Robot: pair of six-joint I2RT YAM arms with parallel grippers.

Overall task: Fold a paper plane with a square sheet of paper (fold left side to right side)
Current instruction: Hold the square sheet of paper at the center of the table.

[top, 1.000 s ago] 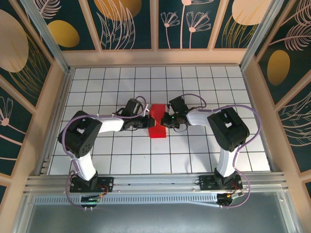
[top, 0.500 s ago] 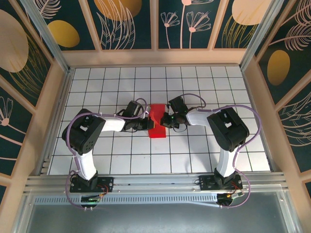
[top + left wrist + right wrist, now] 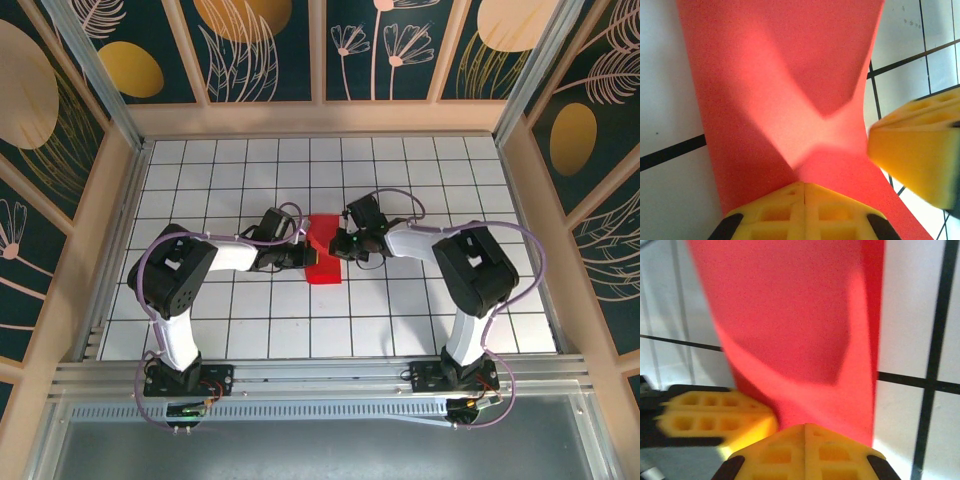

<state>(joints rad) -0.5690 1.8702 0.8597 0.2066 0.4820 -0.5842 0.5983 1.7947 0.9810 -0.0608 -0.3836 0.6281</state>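
Nearest the bases, the left arm's elbow is now sitting a little further toward 3 o'clock than a second ago, while its wrist is staying at the paper. The left gripper (image 3: pixel 298 252) is reaching in from 9 o'clock with its fingers pressed together, having closed the last sliver. Its joined fingertips (image 3: pixel 780 210) are bearing on the square sheet of paper (image 3: pixel 322 268) (whether a layer is nipped between them cannot be told). The right gripper (image 3: pixel 342 244) is coming in from 3 o'clock, likewise pressed together and unchanged, tips on the red. The sheet, already a smaller creased shape, is lying mid-way across the grid table (image 3: pixel 400 320), barely shifted and buckling between the two grippers. That is suggesting a crease being firmed down, not a fresh fold being started.
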